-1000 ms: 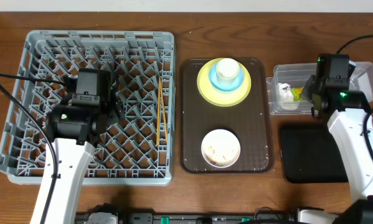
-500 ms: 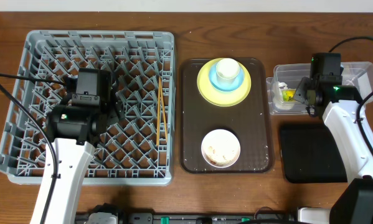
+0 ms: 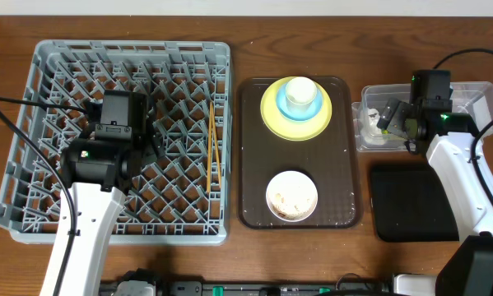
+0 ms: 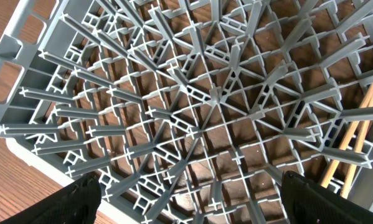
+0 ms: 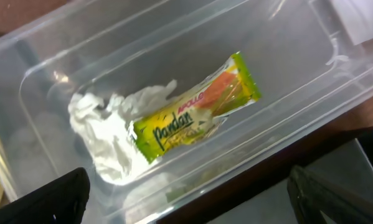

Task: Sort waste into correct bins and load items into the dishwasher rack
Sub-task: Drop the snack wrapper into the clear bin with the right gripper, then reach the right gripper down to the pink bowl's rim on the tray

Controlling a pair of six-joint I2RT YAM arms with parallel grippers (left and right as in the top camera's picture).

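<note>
My right gripper [image 5: 189, 202] just sprung wide: wrapper [image 5: 195, 118] dropped onto napkin [image 5: 105, 137] in clear tub [image 5: 55, 71], desk's far-right corner. Wrapper sorted; left gripper [image 4: 189, 199] wide, empty, over rack [image 4: 211, 93]

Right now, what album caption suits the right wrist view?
Open right pincer above a clear tub where a yellow-green snack wrapper rests against a crumpled white napkin.

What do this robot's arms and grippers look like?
The left arm and right arm have white links, black wrist housings with small green lights, and black cables trailing off. The left gripper and right gripper have matte black fingers.
</note>
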